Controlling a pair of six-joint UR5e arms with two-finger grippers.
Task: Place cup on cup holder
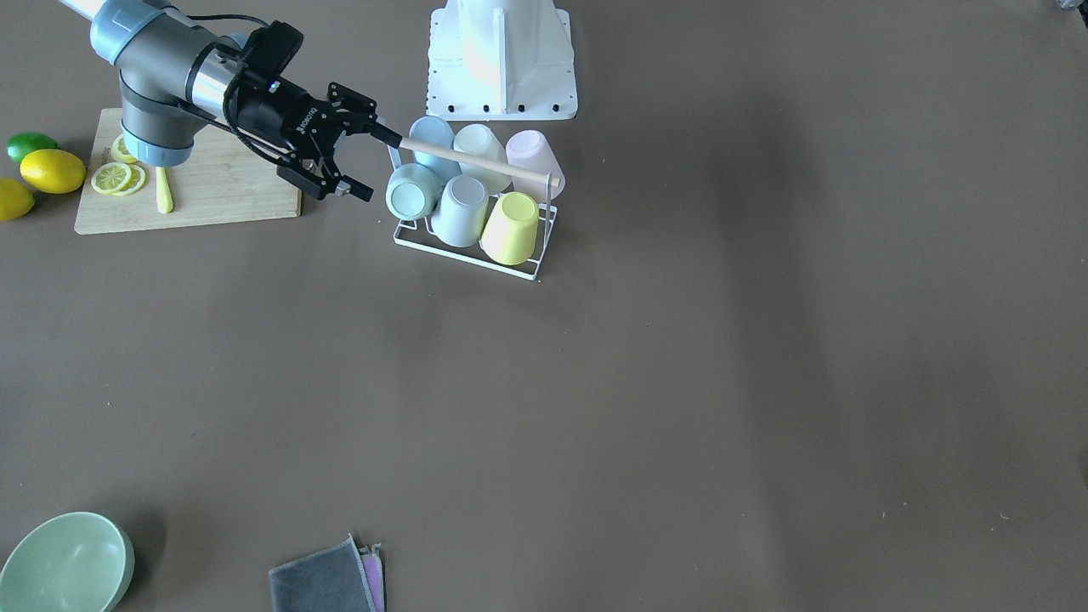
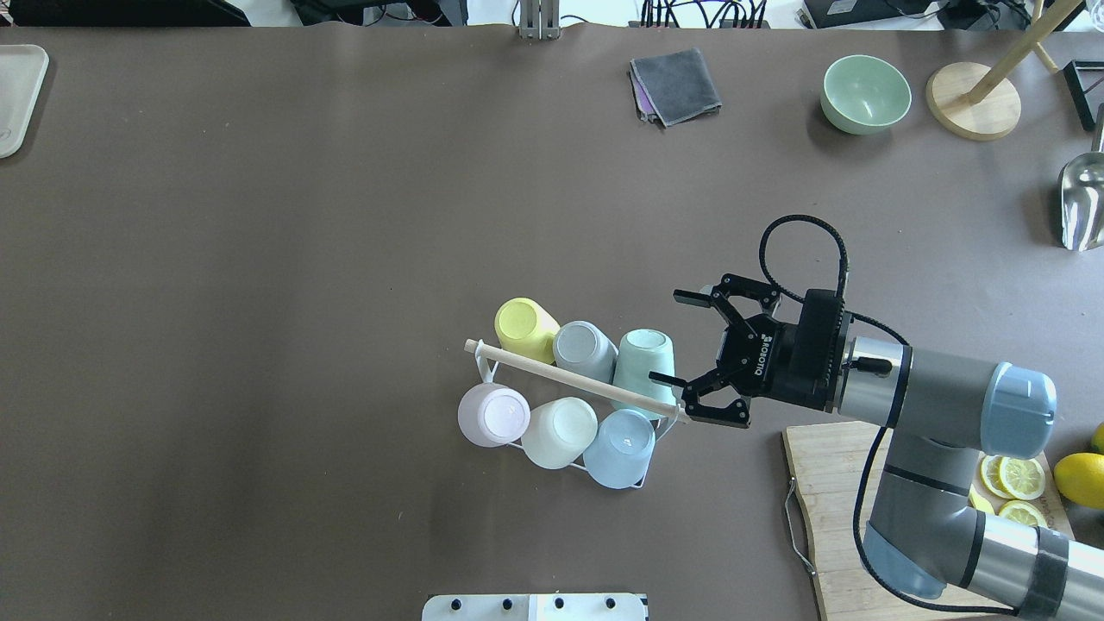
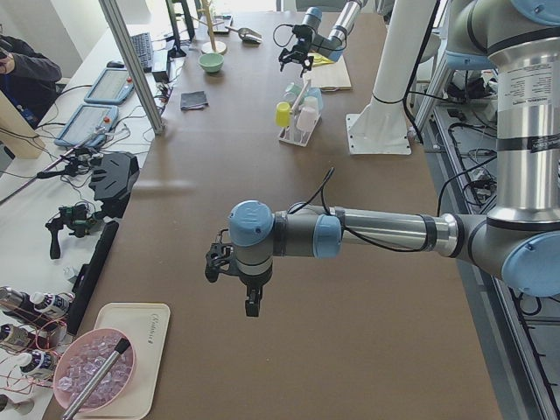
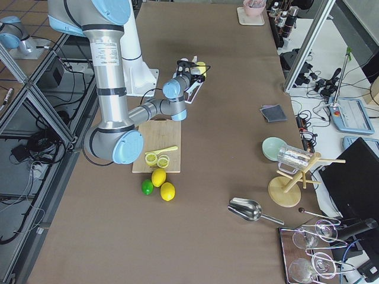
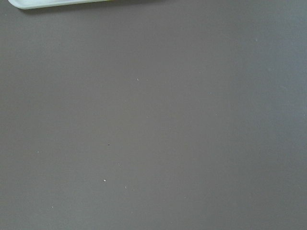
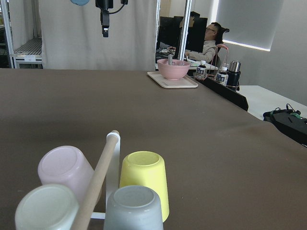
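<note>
Where the front-facing camera looks down, a brown table [image 1: 680,382] fills the frame. The cup holder [image 1: 466,247] stands on it near the robot's white plinth [image 1: 501,59], with six upturned cups [image 1: 463,211] on its prongs. The right gripper [image 1: 382,166] has its jaws spread wide just beside the mint cup [image 1: 412,192], not clamped on it. A cutting board [image 1: 212,202] with lemon slices lies under that arm. A green bowl [image 1: 66,563] and a grey cloth [image 1: 323,582] sit at the near edge.

From overhead, one finger lies by the end of the wooden rod [image 2: 561,375]; whether they touch cannot be told.

Seen from the left end, the left gripper [image 3: 251,303] hangs over the table, well apart from the rack. Spread or closed, I cannot tell. Desks with tablets line one side of the table.

From the right end, a mug tree [image 4: 290,183] and a metal scoop [image 4: 249,208] show.

At the left wrist, brown surface fills the frame, with a pale tray edge [image 5: 72,4] on top.

At the right wrist, the yellow cup [image 6: 144,182] and the pink cup [image 6: 64,167] flank the rod. Beyond them are a pink bowl [image 6: 173,69], a curtain and a seated person [image 6: 211,43].
</note>
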